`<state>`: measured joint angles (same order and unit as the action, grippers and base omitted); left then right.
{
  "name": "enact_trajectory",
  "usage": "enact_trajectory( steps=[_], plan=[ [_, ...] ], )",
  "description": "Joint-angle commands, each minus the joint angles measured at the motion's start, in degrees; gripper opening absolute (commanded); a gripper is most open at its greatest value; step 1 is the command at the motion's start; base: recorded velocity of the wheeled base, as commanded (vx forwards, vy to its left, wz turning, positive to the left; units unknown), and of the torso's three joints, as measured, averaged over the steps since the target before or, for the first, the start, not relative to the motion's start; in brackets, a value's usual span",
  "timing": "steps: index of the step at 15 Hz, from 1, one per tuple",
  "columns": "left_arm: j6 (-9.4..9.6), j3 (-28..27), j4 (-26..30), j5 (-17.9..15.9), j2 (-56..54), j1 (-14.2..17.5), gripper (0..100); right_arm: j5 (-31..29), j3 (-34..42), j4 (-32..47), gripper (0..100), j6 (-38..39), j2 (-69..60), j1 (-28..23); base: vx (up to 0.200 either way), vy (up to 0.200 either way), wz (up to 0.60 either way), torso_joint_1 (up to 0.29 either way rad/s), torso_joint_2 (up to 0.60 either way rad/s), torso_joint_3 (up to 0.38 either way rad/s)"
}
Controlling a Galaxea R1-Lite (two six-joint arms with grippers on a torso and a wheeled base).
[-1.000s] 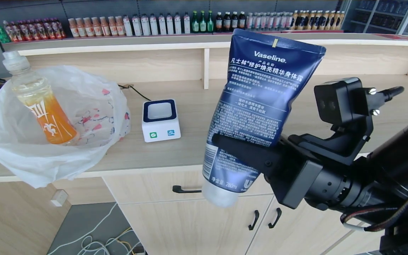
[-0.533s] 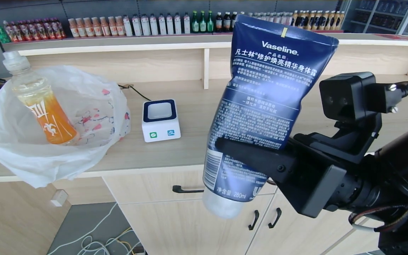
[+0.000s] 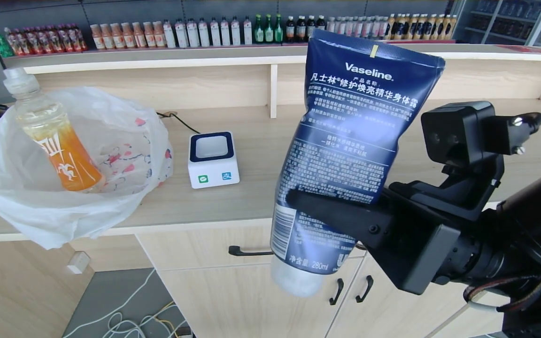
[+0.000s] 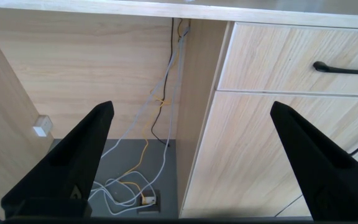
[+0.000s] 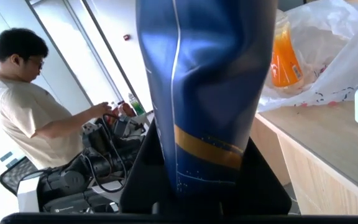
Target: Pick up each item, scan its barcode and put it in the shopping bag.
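Right hand (image 3: 308, 202): clamping the blue lotion tube (image 3: 345, 141), cap downward, right of the scanner (image 3: 213, 159) on the desk (image 3: 251, 141). Shopping bag (image 3: 125, 136): sitting left of the scanner, holding an orange drink bottle (image 3: 59, 145). Left hand (image 4: 191, 109): gaping wide, gripping nothing.

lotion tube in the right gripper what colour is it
The lotion tube is dark blue with white print; clearest in the head view.

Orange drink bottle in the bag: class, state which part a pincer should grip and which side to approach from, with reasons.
Probably the clear neck just under the cap, from above. The orange drink bottle leans in the shopping bag; plastic surrounds its lower half, while its top stands free.
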<state>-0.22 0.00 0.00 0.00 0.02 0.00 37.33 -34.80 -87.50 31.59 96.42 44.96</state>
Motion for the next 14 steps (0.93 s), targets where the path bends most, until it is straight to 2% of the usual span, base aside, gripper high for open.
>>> enact_trajectory(
  steps=[1, 11, 14],
  plan=[
    [-0.04, 0.0, 0.0, 0.0, 0.0, 0.0, 100, 0.5, 0.4, 0.0, 0, 0.1, 0.1, 0.1, 0.000, 0.000, 0.00, 0.000, 0.00, 0.000],
    [-0.04, 0.0, 0.0, 0.0, 0.0, 0.0, 100, 0.5, 0.8, -1.3, 0, -0.4, -0.4, 0.0, 0.000, 0.000, 0.00, 0.000, 0.00, 0.000],
    [-0.04, 0.0, 0.0, 0.0, 0.0, 0.0, 100, -0.3, 3.8, -2.5, 0, -3.7, -0.5, -2.8, 0.000, 0.000, 0.00, 0.000, 0.00, 0.000]
  ],
)
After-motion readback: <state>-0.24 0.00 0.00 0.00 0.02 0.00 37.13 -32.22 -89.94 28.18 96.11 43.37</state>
